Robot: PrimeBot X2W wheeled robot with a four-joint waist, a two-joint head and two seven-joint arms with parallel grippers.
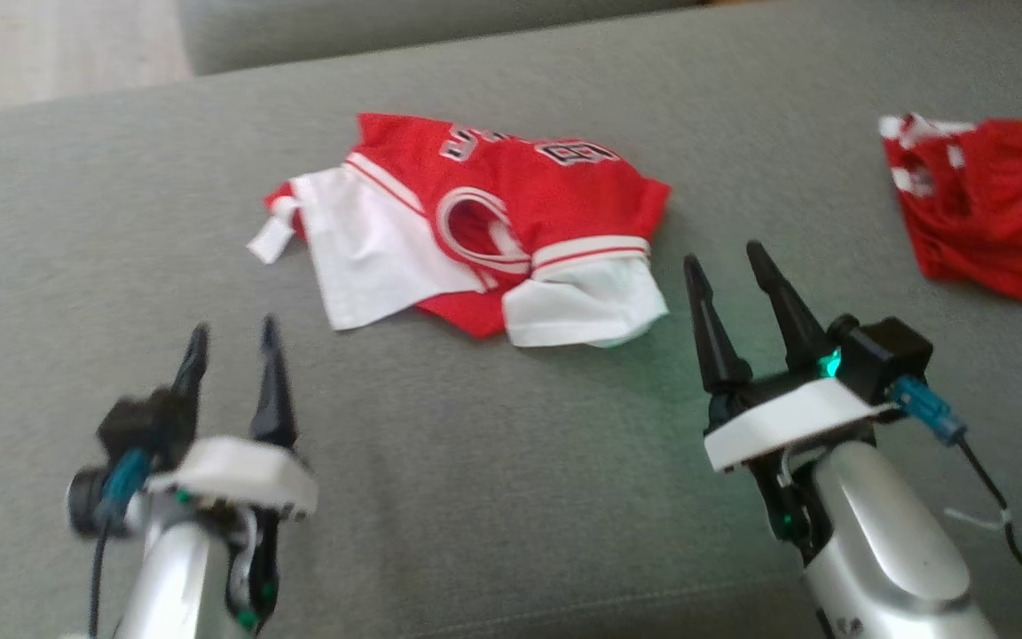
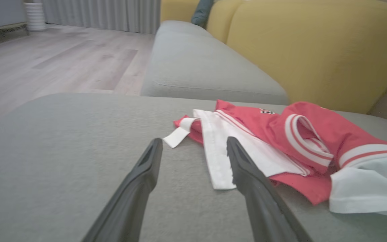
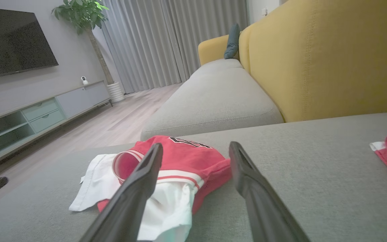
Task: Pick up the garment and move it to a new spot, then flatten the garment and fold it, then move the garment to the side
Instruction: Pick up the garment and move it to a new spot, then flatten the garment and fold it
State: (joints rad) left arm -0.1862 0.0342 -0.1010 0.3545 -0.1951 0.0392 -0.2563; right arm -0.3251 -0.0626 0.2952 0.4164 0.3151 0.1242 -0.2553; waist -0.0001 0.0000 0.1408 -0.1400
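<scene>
I saw the left gripper [image 1: 234, 327] and right gripper [image 1: 724, 253] both spread open and empty above the bare grey fabric sofa cushion [image 1: 475, 497], its far edge near behind the crumpled red-and-white jersey garment [image 1: 511, 204] lying mid-cushion, long axis crosswise, white parts toward the robot, well apart from a red mesh garment [image 1: 990, 213] at the right.

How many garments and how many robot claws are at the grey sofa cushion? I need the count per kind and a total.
Garments: 2, the crumpled red and white jersey and the red garment with white trim.
Claws: 2, the left claw and the right claw.
Total: 4.
</scene>
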